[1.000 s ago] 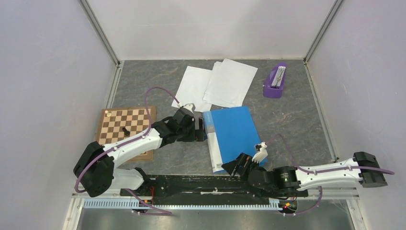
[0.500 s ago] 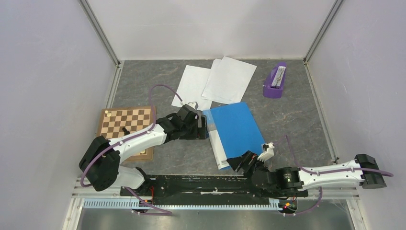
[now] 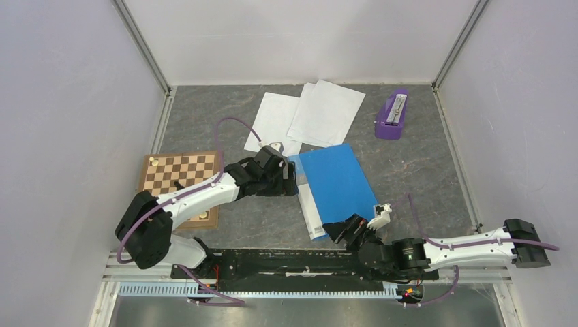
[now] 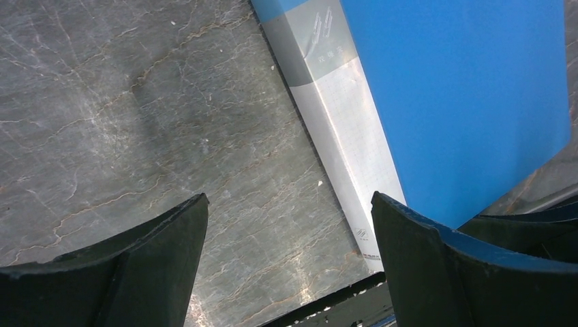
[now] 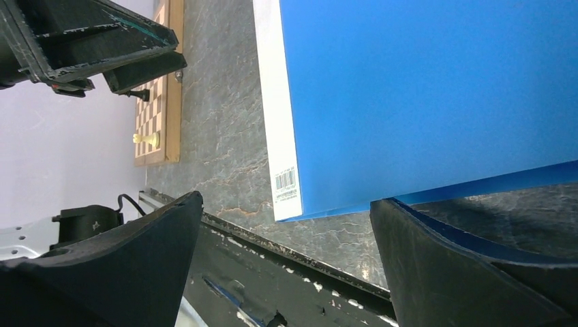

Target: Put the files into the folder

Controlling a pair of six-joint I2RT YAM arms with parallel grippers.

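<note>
The blue folder [image 3: 339, 184] lies closed on the grey table, its pale spine strip [image 3: 309, 211] to the left. The files [image 3: 320, 116], white sheets, lie fanned just beyond it, and the folder's far edge overlaps them slightly. My left gripper [image 3: 293, 180] hangs open by the spine's far end. In the left wrist view its jaws [image 4: 286, 204] are wide apart over bare table, with the folder [image 4: 463, 95] to the right. My right gripper [image 3: 349, 230] is open at the folder's near edge. In the right wrist view it [image 5: 286, 204] is empty, with the folder [image 5: 436, 88] and its barcode label [image 5: 286, 180] ahead.
A brown chessboard [image 3: 178, 178] with a few pieces sits at the left, under the left arm. A purple stapler-like device [image 3: 392, 114] stands at the back right. White walls close in the table. The black base rail [image 3: 286, 262] runs along the near edge.
The folder has turned slightly and its near edge has slid a little away from the rail. The right gripper has shifted slightly right along that edge. The left arm has barely moved.
</note>
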